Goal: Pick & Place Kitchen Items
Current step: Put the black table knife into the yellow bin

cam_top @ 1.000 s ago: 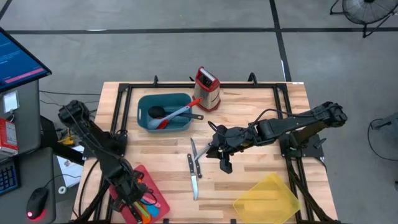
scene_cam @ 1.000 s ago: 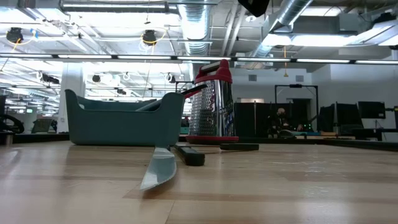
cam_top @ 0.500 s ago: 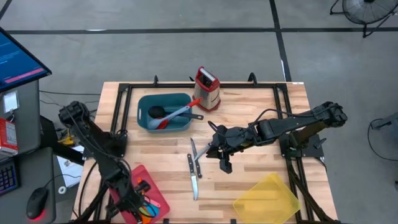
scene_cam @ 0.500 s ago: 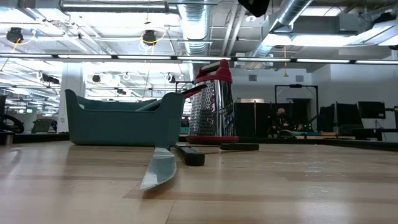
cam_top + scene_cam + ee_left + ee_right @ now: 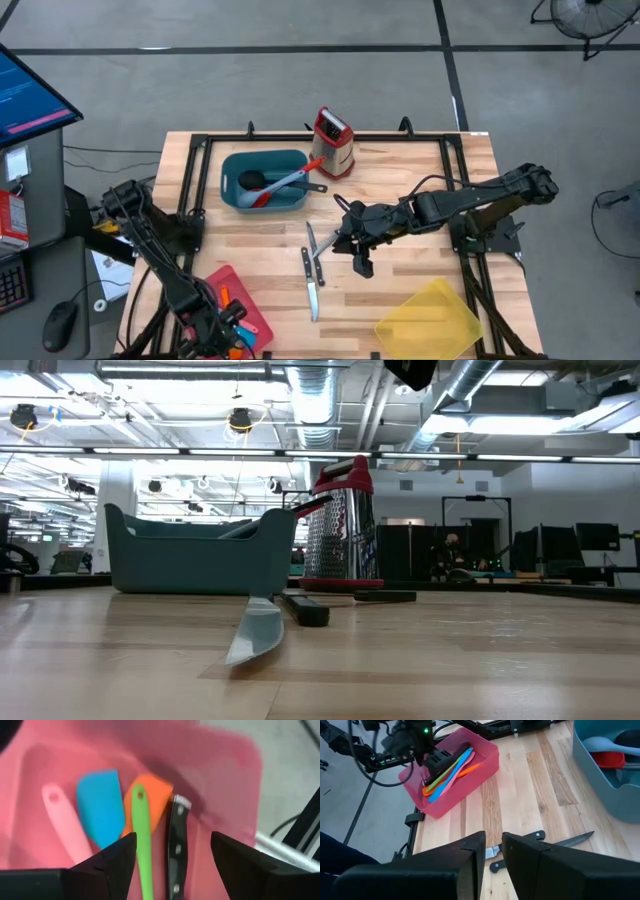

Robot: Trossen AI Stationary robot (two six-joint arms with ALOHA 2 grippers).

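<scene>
My left gripper (image 5: pixel 172 862) hangs open over the red tray (image 5: pixel 256 316) at the table's near left corner. A black-handled knife (image 5: pixel 175 855) lies in the tray between its fingers, beside green (image 5: pixel 143 845), orange (image 5: pixel 156 795), blue (image 5: pixel 100 805) and pink (image 5: pixel 62 825) plastic utensils. I cannot tell whether either finger touches the knife. Three more black-handled knives (image 5: pixel 312 272) lie flat and crossed on the wood at mid table. My right gripper (image 5: pixel 361 263) hovers over one of them, its fingers (image 5: pixel 470 851) a narrow gap apart with nothing between.
A teal tray (image 5: pixel 232 165) at the far left holds a black ladle (image 5: pixel 250 181), a red spoon and a grey-blue spoon. The steel grater (image 5: pixel 333 142) stands to its right. A yellow tray (image 5: pixel 428 318) sits at the near right. Bare wood lies between the trays.
My left arm has swung toward the table's near edge, carrying its gripper farther over the red tray's near end. The right arm and the knives on the table have kept still.
</scene>
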